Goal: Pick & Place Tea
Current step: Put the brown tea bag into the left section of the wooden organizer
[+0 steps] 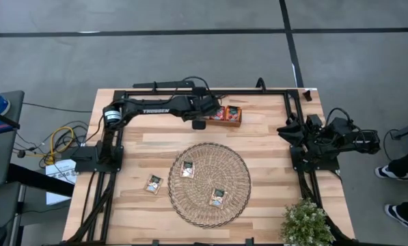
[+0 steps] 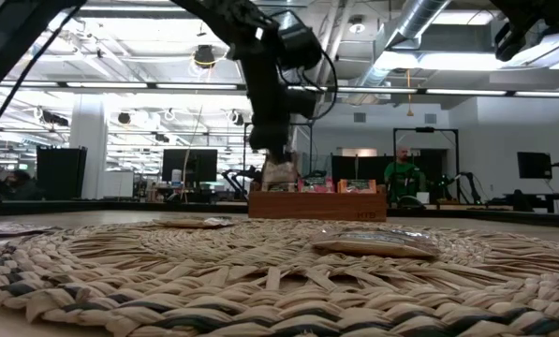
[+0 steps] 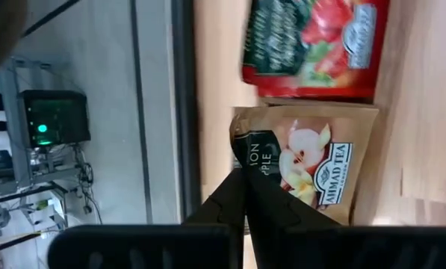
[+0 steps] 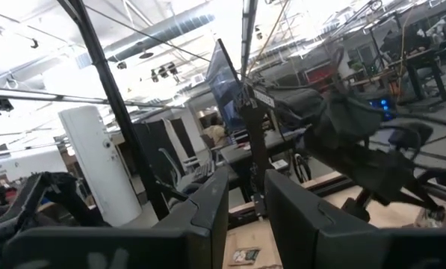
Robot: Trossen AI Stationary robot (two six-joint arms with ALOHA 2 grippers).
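My left gripper [image 1: 205, 115] reaches over the left end of the long wooden tray [image 1: 236, 124] at the table's far edge and is shut on a pale cream tea sachet [image 3: 312, 168]. A red-orange sachet [image 3: 312, 41] lies just beyond it, and more sachets [image 1: 232, 113] stand in the tray. Two cream sachets [image 1: 187, 169] [image 1: 218, 197] lie flat on the round woven mat [image 1: 238, 171]. A third [image 1: 153, 184] lies on the table left of the mat. My right gripper [image 4: 245, 213] is open and waits folded back at the table's right edge. My left gripper pinches the cream sachet between its two fingers at the dark green band [image 3: 246, 149] along one edge. The fingers [image 2: 277, 140] come from above, pointing down. The sachet [image 2: 279, 173] hangs below them over the tray's left end; whether it touches the tray, I cannot tell.
A potted plant [image 1: 306, 222] stands at the table's near right corner. Black frame rails [image 1: 296, 130] run along the table's left, right and far sides. The tray [image 2: 316, 204] sits beyond the mat. People's feet [image 1: 395, 171] show on the floor to the right.
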